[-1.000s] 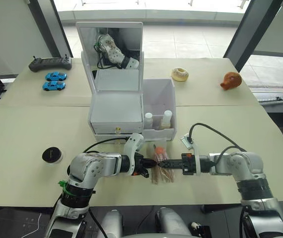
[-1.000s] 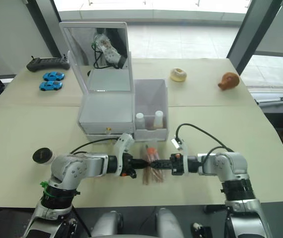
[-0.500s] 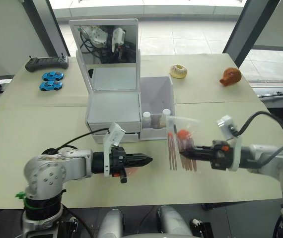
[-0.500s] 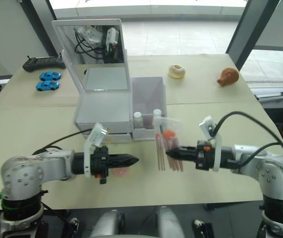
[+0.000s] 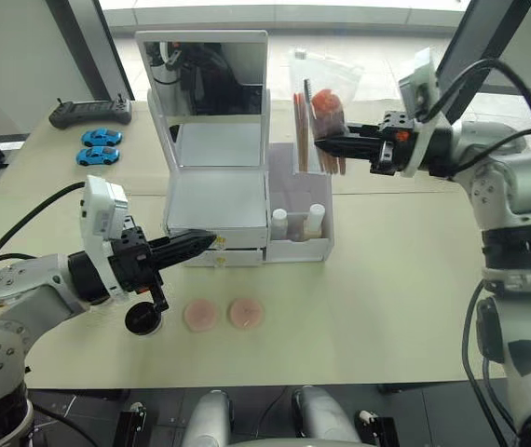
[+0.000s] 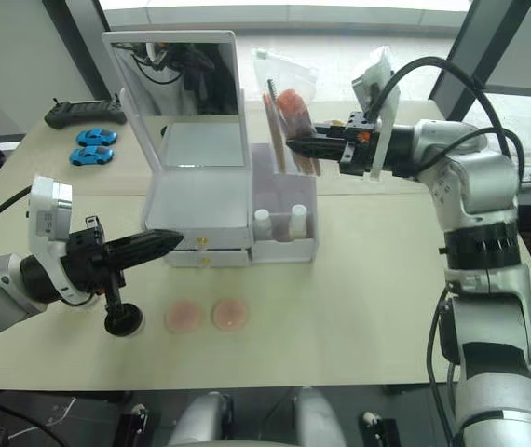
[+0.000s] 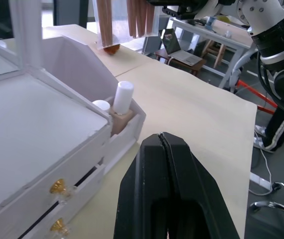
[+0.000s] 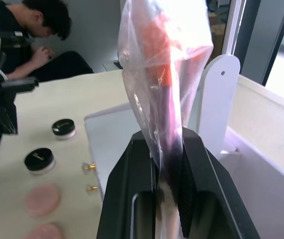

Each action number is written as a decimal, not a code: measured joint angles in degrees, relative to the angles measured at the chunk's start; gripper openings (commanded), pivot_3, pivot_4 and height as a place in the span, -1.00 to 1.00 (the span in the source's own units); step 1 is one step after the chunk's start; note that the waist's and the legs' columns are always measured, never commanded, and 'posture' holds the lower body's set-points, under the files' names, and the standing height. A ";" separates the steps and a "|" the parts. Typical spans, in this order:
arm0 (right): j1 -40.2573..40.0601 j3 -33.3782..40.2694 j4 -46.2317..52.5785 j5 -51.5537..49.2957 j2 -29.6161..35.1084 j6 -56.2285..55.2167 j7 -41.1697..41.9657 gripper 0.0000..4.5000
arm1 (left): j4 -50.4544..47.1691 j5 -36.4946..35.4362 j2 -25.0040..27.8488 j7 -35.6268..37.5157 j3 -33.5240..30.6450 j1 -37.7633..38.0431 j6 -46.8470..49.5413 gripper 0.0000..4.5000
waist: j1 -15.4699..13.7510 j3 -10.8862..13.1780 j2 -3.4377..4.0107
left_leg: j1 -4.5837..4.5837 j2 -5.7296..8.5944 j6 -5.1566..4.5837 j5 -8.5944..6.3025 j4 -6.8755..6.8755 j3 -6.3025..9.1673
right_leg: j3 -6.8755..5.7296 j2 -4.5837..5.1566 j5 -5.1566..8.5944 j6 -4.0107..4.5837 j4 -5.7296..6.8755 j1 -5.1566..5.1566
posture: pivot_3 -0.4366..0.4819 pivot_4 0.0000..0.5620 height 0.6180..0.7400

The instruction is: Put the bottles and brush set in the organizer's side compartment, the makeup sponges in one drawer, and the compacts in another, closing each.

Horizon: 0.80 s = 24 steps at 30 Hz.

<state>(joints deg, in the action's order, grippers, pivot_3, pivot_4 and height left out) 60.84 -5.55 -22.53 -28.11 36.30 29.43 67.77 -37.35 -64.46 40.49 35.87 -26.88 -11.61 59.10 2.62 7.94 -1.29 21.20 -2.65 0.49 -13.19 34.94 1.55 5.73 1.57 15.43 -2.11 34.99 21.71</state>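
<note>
Raised from the table since the earlier frame, the brush set (image 5: 317,107) (a light, limp, slippery pouch) hangs over the side compartment (image 5: 314,194), pinched mid-length in the right gripper (image 5: 318,146), while the left gripper (image 5: 211,238) stays closed and empty.

Daylight pours in from the windows behind the table (image 5: 415,279), leaving the far floor washed out to near white. The tabletop is evenly lit, with soft, faint shadows under the organizer (image 5: 238,209). In the right wrist view the clear pouch (image 8: 164,74) glares bright against the window (its top nearly bleached), and the black fingers (image 7: 172,199) in the left wrist view look sharp and in focus.
</note>
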 measured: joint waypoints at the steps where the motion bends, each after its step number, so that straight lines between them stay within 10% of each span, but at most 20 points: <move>1: 2.12 -0.82 -5.84 1.49 -1.14 -1.73 2.35 -0.91 | -0.47 -2.13 -0.87 -2.47 -0.12 -0.02 -0.52 -1.00 | 0.01 0.00 -0.01 | 0.02 -0.02 0.00 0.00 -0.01 0.02 | 0.00 -0.02 -0.13 0.20 0.02 0.02 | -0.05 -0.47 1.00; 13: 9.73 -0.33 -39.47 13.43 -10.94 -29.33 11.87 -0.91 | -14.35 -5.27 -12.01 -34.38 13.07 -3.06 -9.50 -1.00 | 0.02 -0.02 0.05 | -0.09 -0.04 0.24 0.14 -0.03 0.13 | -0.01 -0.10 -0.31 0.31 0.09 -0.22 | -0.05 -0.47 1.00; 24: 10.59 3.56 -47.91 16.93 -14.01 -37.41 12.15 -0.91 | -13.11 -4.67 -7.25 -43.51 17.61 -3.21 -9.68 -1.00 | 0.04 -0.01 0.10 | -0.11 -0.02 0.27 0.16 -0.03 0.20 | -0.05 -0.13 -0.31 0.31 0.12 -0.25 | -0.05 -0.47 1.00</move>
<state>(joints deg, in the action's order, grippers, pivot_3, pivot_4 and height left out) 71.43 -1.99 -70.44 -11.18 22.30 -7.98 79.92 -50.46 -69.13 33.24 -7.64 -9.26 -14.82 49.42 2.65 7.93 -1.19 21.09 -2.67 0.77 -13.04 34.92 1.74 5.69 1.45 15.12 -1.80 35.12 21.47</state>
